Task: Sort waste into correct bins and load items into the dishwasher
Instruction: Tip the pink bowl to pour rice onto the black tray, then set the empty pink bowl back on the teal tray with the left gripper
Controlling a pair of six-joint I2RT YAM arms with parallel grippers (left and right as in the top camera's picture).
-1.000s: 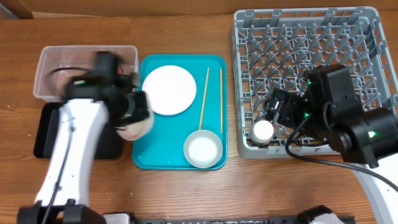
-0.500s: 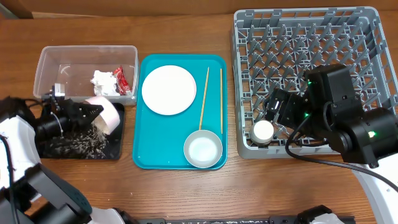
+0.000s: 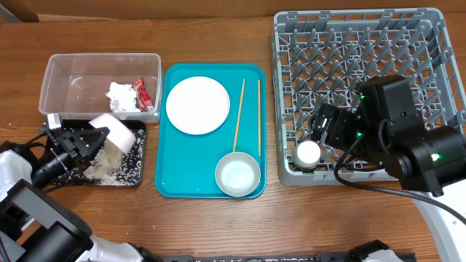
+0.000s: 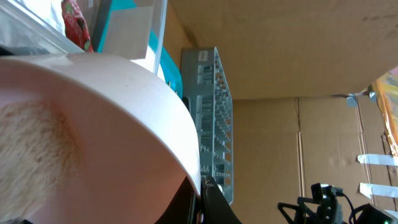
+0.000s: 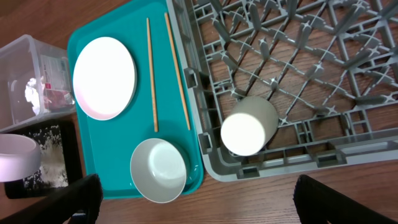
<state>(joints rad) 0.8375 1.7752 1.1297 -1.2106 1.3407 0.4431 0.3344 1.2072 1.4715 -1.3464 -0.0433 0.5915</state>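
My left gripper (image 3: 93,138) clamps one pinkish bowl (image 3: 119,131) over the black tray (image 3: 138,171). My right gripper (image 5: 198,186) has its jaws apart. Two chopsticks (image 3: 238,116) and one bowl (image 3: 237,175) lie on the teal tray (image 3: 182,167).

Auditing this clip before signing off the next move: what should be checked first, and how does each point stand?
1. Left end effector grips pinkish bowl: ok.
2. Bowl tilted above black tray, rice landing inside: ok.
3. Bowl fully emptied: cannot tell.
4. Tissue and red wrapper in clear tub: ok.
5. Cup inside dish rack: ok.
6. Right end effector open, empty: ok.
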